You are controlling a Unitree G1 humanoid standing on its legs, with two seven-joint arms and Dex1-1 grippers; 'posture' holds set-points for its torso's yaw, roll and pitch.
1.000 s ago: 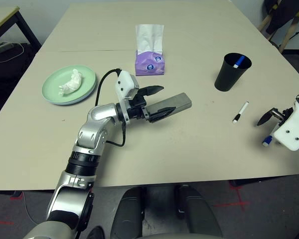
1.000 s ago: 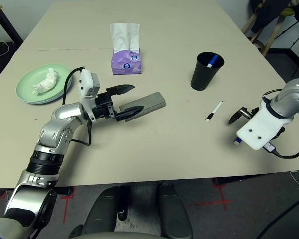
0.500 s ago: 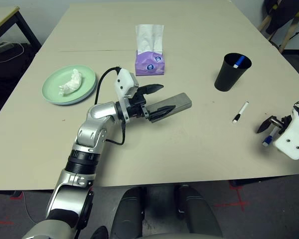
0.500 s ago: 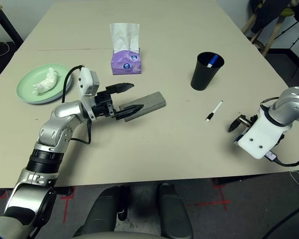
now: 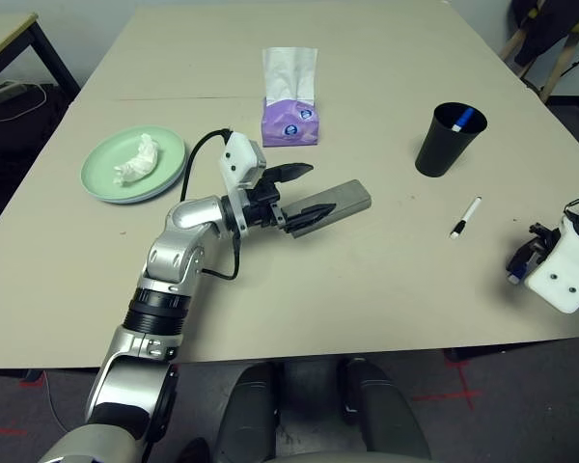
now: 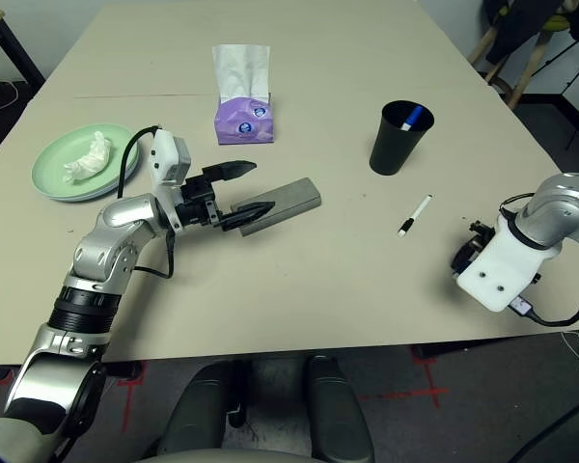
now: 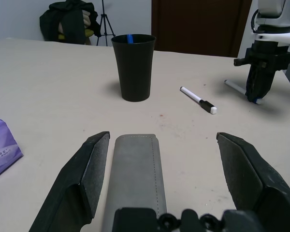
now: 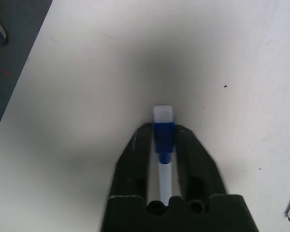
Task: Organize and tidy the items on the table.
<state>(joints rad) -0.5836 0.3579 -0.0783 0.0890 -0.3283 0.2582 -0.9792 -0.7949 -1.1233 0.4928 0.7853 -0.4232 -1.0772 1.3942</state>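
At the right side of the beige matte tabletop (image 5: 270,309), near its edge, the robot's right gripper (image 8: 164,140) is pinching a white marker with a blue cap (image 8: 164,137), its two black fingers pressed on either side of the cap while the marker lies at the tabletop. Just to the left of that grip lies a white marker with a black cap (image 5: 466,218), loose on the surface. Farther off, to the left of the far end of that loose marker, stands a tall black cup (image 5: 446,145) with a blue-ended pen (image 5: 462,120) inside it. The step in hand looks to be gathering the markers into the cup, and the pinch on this one seems just made. The next move likely calls for a straight lift, a carry up and left over the loose marker, and a tilt so that one end drops through the rim without knocking the cup. Near the middle, the left gripper (image 7: 164,169) has its fingers spread above a grey oblong case (image 7: 135,174), without closing on it. On the left lie stacked pale green and pale blue round plates (image 5: 96,180) with crumpled white tissue (image 5: 137,161) on top; a purple tissue pack (image 5: 289,123) stands on the far side of the case.
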